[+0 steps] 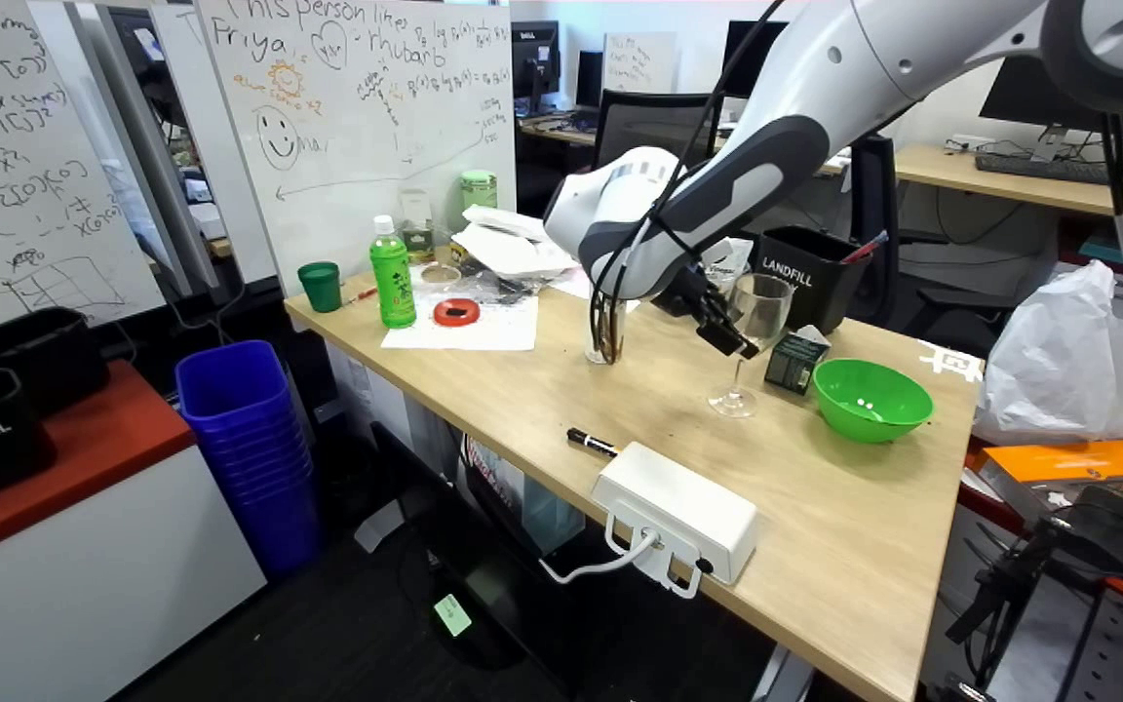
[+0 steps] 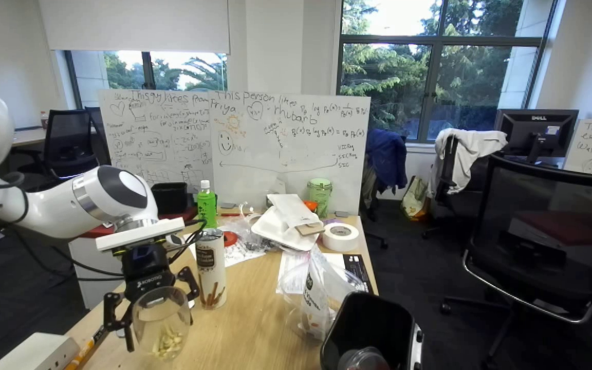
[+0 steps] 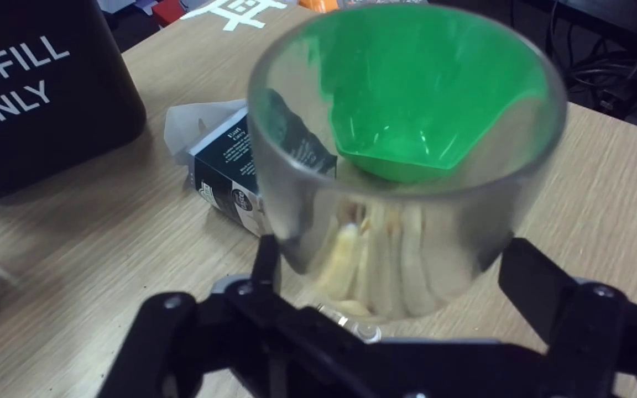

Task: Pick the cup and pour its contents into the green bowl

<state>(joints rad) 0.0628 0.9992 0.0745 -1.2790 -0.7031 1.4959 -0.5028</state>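
Observation:
The cup is a clear stemmed glass (image 1: 761,304) standing upright, its foot on the table. It shows in an exterior view (image 2: 161,324) and large in the wrist view (image 3: 385,254), with pale, elongated pieces in its lower part. My gripper (image 1: 729,336) is around the upper part of the glass, one finger on each side. In the wrist view its fingertips (image 3: 393,262) are spread wide, with slivers of table showing beside the glass; contact is unclear. The green bowl (image 1: 871,402) sits just beyond the glass, and the wrist view shows it through the glass (image 3: 434,94).
A small dark tea carton (image 1: 795,361) stands between glass and bowl, also left in the wrist view (image 3: 230,160). A black landfill bin (image 1: 808,278) stands behind. A tumbler (image 2: 210,267), a marker (image 1: 591,442) and a white box (image 1: 678,502) are on the table (image 1: 844,546).

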